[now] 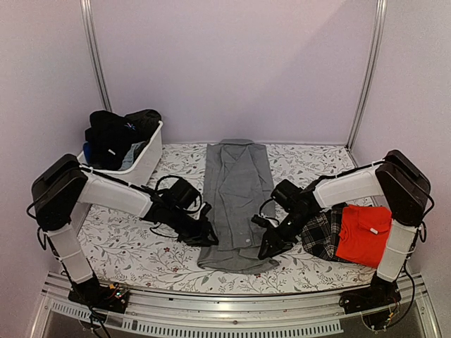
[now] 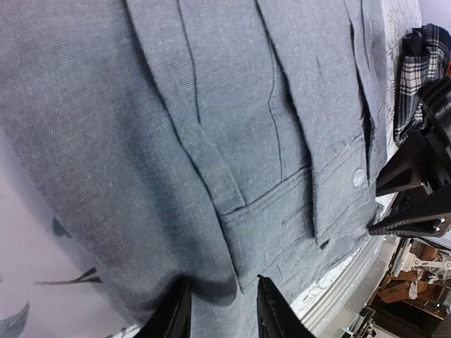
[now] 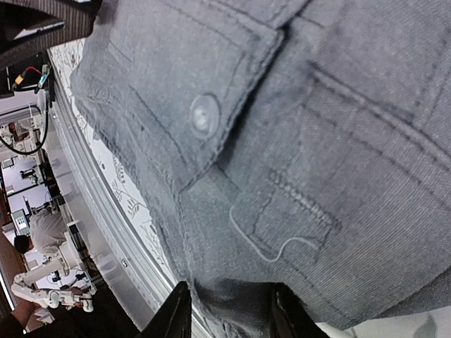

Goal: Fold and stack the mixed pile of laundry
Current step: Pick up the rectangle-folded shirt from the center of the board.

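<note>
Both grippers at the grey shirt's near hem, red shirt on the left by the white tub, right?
No. The top view shows the red shirt on the right, against the plaid cloth; the white tub is far left. The left gripper and right gripper are at the near hem of the grey shirt.

The grey shirt [image 1: 236,190] lies flat in the middle, folded narrow, collar far. Plaid cloth [image 1: 323,234] and a red shirt [image 1: 364,232] lie touching at right.

The collared shirt [image 1: 235,201] is grey, on a white counter [image 1: 127,246] with grey leaves. Right of it, the plaid cloth [image 1: 323,234] is black-and-white and the folded shirt [image 1: 363,234] is red.
</note>
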`<state>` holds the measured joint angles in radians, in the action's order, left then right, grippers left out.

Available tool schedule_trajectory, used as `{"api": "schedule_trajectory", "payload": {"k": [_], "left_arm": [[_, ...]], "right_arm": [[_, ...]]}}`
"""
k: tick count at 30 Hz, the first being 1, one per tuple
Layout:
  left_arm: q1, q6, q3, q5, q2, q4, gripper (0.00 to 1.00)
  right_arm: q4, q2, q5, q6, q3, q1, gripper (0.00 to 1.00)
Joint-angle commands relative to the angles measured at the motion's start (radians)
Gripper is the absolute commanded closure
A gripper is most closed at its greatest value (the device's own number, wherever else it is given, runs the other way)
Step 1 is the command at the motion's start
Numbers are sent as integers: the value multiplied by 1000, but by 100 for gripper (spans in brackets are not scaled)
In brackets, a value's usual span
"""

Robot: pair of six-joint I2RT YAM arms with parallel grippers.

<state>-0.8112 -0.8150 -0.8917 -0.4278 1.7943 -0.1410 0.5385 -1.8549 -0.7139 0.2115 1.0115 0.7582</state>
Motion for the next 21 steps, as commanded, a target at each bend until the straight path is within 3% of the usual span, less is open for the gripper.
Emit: {"api": "schedule_trajectory", "payload": {"k": [1,3,7,12,21], "left_arm": [[10,37,66,43,-98,-103,64],[-2,28,92,36,-169,-101,56],[-22,-35,176,23,-291,-85,44],[-25,-102,275,9,-336,-58,45],[-37,-133,319,-26,-262,50,47]], "right_arm": [[53,63,2,37,1,30,58],[78,125,18,62,-8,26,51],[79,261,35,157,-95,23,49],[32,303,92,240,-213,23,51],[-97,207,116,285,-268,33,55]]}}
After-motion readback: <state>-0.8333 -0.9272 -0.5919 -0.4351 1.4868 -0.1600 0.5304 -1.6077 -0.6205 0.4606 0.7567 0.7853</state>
